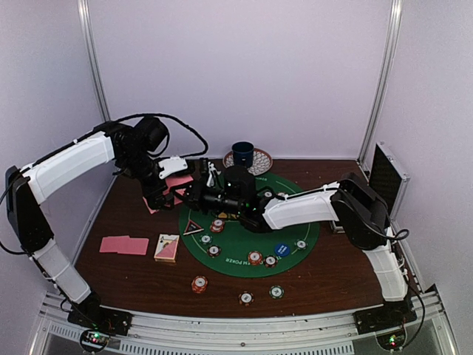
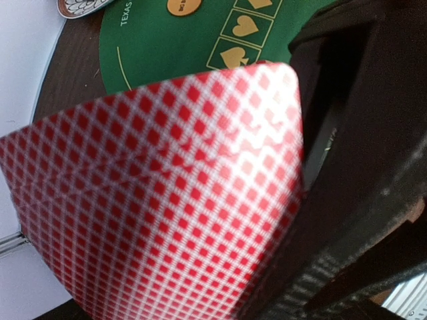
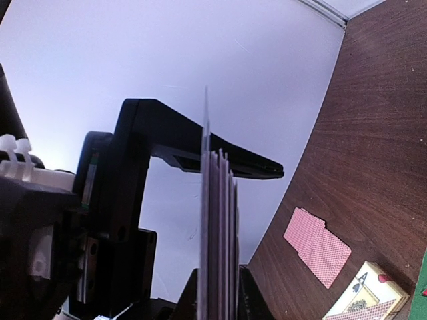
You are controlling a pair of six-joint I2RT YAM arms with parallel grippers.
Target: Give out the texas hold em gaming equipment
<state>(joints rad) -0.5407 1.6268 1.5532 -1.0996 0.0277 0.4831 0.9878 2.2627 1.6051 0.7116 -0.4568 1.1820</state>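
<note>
Over the far left of the brown table (image 1: 325,277), just off the green mat (image 1: 244,255), the right end effector (image 1: 190,194) pinches narrow on a deck of pink-backed cards (image 3: 219,233) held nearly flat, its back facing the wide-spread left end effector (image 1: 167,194) just beside it, with one card (image 3: 205,117) poking above the rest.

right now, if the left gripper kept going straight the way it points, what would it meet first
Most likely the pink-backed cards held in the right gripper. They fill the left wrist view, just ahead of the open left gripper. How much gap is left is hard to judge.
</note>
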